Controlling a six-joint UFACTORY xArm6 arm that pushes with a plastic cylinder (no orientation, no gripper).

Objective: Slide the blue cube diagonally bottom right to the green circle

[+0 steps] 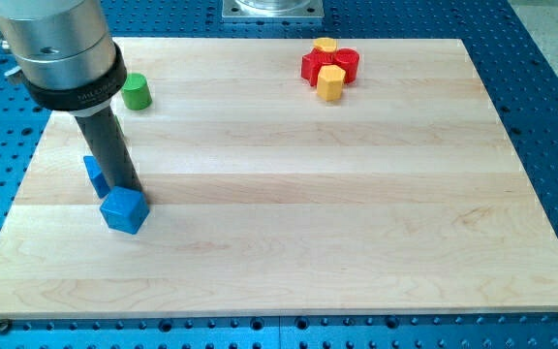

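The blue cube [124, 210] sits on the wooden board [289, 194] at the view's left, below the middle. My tip [132, 188] is down behind the cube, low over the board, its lower end hidden by the cube. The rod rises up and left to a large grey cylinder [61, 48]. A second blue block [95, 174] lies just behind the rod, to the upper left of the cube, partly hidden. The green circle [136, 91], a short cylinder, stands near the view's top left, right of the grey cylinder.
A tight cluster of red blocks [329, 64] and two yellow blocks [330, 82] sits at the view's top, right of centre. A blue perforated table [550, 116] surrounds the board. A grey metal base [271, 10] shows at the top edge.
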